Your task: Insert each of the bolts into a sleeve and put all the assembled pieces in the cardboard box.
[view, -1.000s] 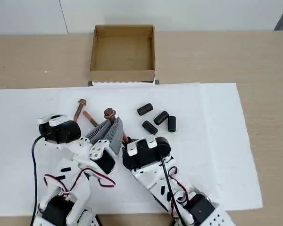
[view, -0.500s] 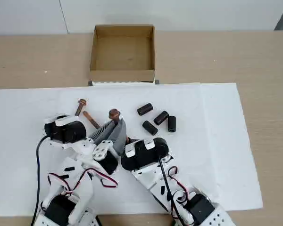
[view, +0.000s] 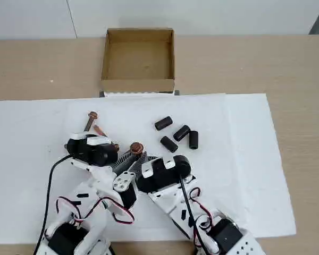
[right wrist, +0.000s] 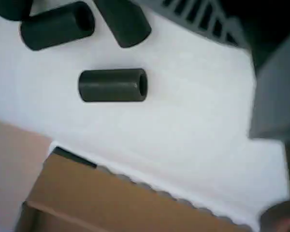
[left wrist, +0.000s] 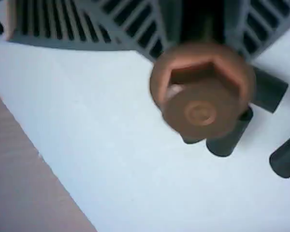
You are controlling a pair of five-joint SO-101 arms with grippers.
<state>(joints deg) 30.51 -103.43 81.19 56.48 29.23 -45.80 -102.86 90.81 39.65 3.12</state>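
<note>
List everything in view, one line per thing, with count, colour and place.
cardboard box: one, brown, open on top, on the table just past the sheet's far edge.
sleeves: four, black, lying loose together on the sheet, beyond the right arm.
bolts: three seen, copper-brown; two lie on the sheet beyond the left arm, the third is the held bolt.
white sheet: one, white, spread over the table's near half.
table: one, light wood, under everything.
left arm: one, white and black, over the sheet, jaws shut on the held bolt, head up.
right arm: one, white and black, close beside the left arm.
</note>
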